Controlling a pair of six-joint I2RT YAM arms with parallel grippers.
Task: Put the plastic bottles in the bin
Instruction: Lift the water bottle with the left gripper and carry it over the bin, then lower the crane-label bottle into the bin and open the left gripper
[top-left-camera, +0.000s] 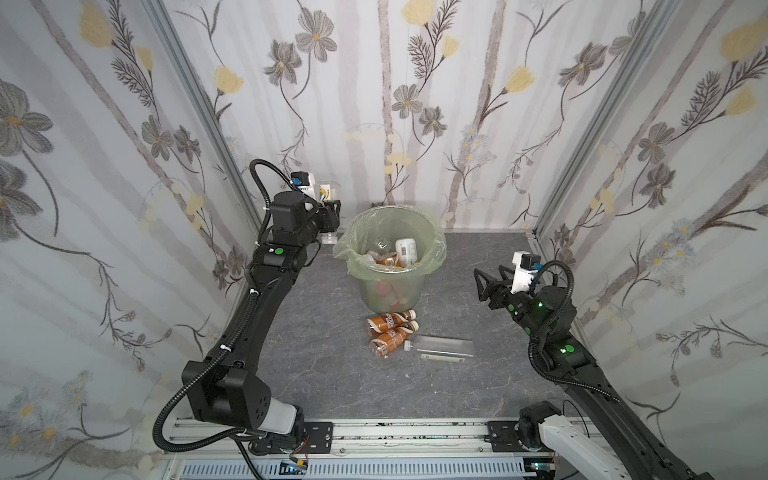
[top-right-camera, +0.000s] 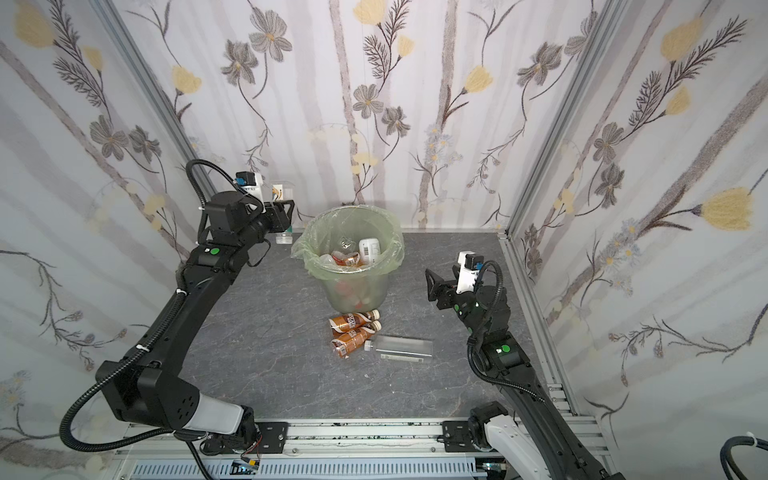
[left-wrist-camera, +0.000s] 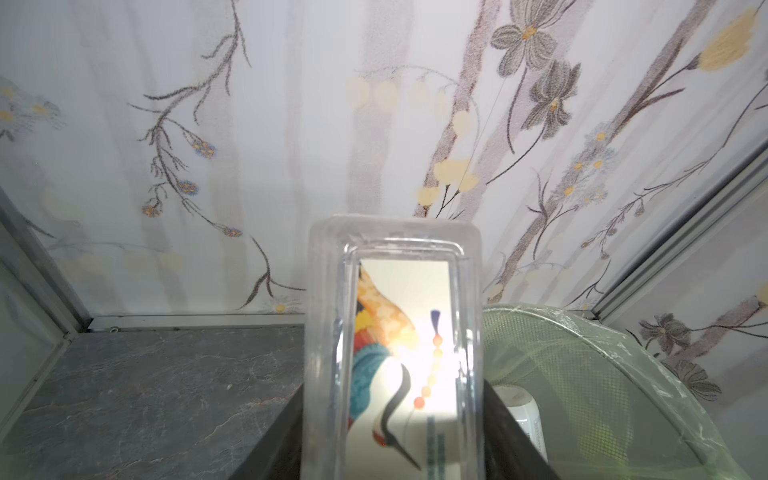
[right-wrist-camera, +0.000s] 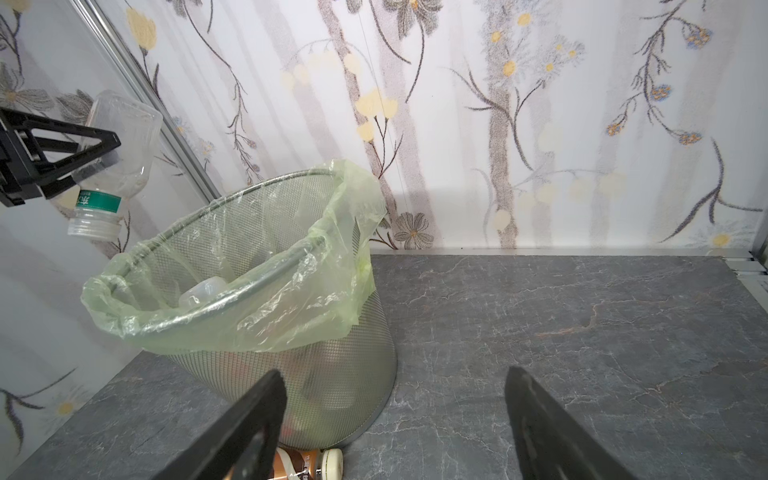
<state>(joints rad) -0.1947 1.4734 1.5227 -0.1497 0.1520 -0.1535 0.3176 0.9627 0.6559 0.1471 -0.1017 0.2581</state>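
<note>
My left gripper is shut on a clear bottle with a picture label. The bottle hangs cap down at the back left, just beside the rim of the bin, a mesh bucket lined with a pale green bag. The bin holds several bottles, among them a white one. In front of it, two brown-and-white bottles and a clear flat bottle lie on the table. My right gripper is open and empty, hovering right of the bin.
Floral walls close in the grey stone-look tabletop on three sides. An aluminium rail with both arm bases runs along the front edge. Bare table lies right of the bin beneath my right gripper.
</note>
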